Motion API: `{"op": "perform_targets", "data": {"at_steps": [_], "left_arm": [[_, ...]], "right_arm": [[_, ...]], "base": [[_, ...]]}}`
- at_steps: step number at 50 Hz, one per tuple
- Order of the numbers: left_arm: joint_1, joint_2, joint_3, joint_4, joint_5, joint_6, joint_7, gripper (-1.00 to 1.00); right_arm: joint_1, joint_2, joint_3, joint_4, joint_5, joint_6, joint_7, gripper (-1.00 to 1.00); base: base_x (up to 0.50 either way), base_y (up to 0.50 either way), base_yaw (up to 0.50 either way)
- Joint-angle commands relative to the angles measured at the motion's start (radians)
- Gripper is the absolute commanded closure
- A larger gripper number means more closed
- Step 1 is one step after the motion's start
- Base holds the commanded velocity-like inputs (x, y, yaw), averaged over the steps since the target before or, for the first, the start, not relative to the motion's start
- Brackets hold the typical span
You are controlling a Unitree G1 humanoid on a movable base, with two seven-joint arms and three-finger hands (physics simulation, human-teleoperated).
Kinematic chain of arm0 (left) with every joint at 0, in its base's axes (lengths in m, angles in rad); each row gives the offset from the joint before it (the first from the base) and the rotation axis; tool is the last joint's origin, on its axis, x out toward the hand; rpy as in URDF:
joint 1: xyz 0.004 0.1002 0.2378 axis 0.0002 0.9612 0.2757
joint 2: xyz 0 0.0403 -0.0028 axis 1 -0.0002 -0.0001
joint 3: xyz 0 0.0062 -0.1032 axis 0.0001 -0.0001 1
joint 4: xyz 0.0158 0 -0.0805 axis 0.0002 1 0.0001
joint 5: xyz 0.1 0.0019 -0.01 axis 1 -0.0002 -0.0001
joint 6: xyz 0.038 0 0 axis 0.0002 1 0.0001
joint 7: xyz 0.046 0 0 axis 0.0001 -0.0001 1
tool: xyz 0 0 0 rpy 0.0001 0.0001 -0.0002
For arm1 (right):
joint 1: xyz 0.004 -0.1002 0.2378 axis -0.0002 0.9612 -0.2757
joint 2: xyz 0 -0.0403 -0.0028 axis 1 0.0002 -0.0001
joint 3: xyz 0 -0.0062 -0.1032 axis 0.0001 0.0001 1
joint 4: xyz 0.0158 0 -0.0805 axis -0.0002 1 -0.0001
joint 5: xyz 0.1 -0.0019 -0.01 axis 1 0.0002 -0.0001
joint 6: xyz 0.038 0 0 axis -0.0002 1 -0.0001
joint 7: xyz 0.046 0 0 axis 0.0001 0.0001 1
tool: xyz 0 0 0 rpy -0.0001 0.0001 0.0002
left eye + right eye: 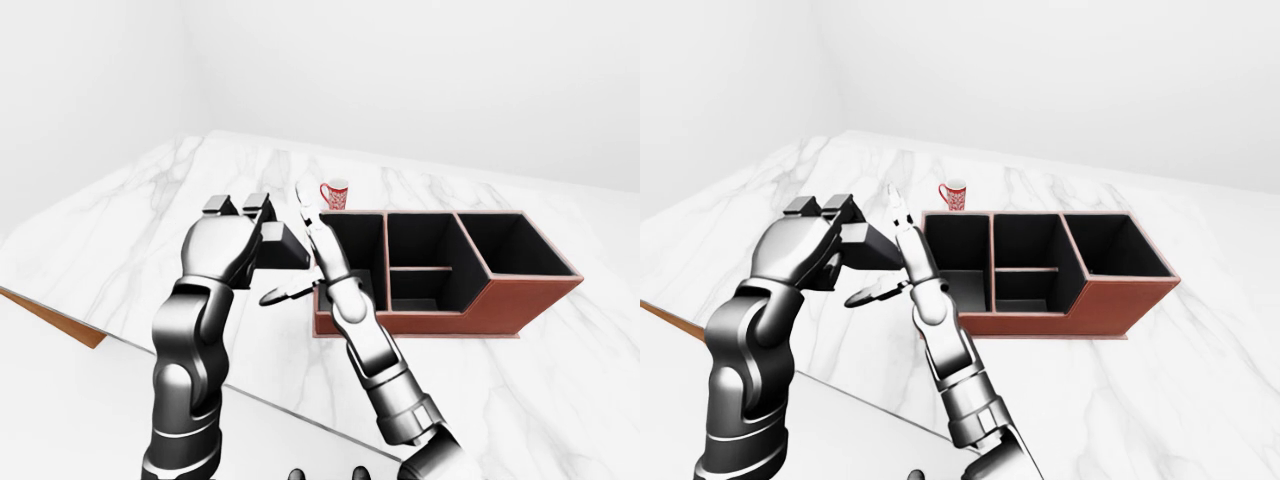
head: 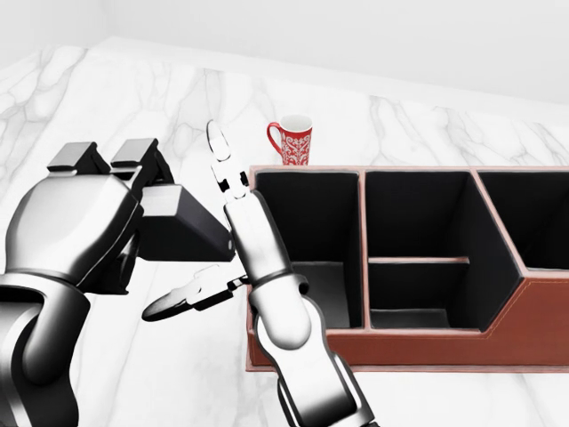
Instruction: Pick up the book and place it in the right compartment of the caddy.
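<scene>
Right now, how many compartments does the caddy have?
4 in the caddy: tall left one, two small middle ones split by a divider, and the right one. All look empty.

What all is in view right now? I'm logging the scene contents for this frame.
book: one, dark grey, held up left of the caddy in the head view.
caddy: one, reddish-brown with black interior, several compartments, on the counter at right.
mug: one, red and white patterned, just above the caddy's top-left corner.
counter: one, white marble.
left hand: one, silver, closed on the book.
right hand: one, silver, fingers spread, beside the book.
</scene>
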Motion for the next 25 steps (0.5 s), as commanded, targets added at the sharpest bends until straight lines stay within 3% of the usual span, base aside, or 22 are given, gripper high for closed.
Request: {"op": "perform_targets", "data": {"at_steps": [1,10,11,15,21,22,25], "left_arm": [[0.006,-0.022,-0.007,-0.052,0.053,0.0,0.003,1.0],[0.019,-0.033,-0.017,-0.053,0.06,0.0,0.004,1.0],[0.023,-0.034,-0.017,-0.048,0.056,0.0,0.012,1.0],[0.025,-0.033,-0.017,-0.044,0.054,0.0,0.016,1.0],[0.027,-0.035,-0.019,-0.049,0.055,0.0,0.011,1.0],[0.028,-0.037,-0.02,-0.048,0.054,0.0,0.012,1.0],[0.029,-0.038,-0.023,-0.045,0.054,0.0,0.014,1.0]], "right_arm": [[0.01,0.015,0.014,0.008,-0.016,-0.004,0.004,-1.0],[0.016,0.023,0.023,0.004,-0.025,-0.001,0.011,-1.0],[0.024,0.02,0.025,0.035,-0.026,-0.037,0.002,-1.0],[0.024,0.03,0.03,0.003,-0.034,-0.001,0.013,-1.0],[0.036,0.031,0.037,0.003,-0.033,-0.014,0.025,-0.99],[0.053,0.028,0.05,-0.015,-0.036,-0.019,0.044,1.0],[0.064,0.03,0.053,-0.021,-0.043,-0.027,0.047,1.0]], "base": [[0.0,0.0,0.0],[0.0,0.0,0.0],[0.0,0.0,0.0],[0.0,0.0,0.0],[0.0,0.0,0.0],[0.0,0.0,0.0],[0.0,0.0,0.0]]}}
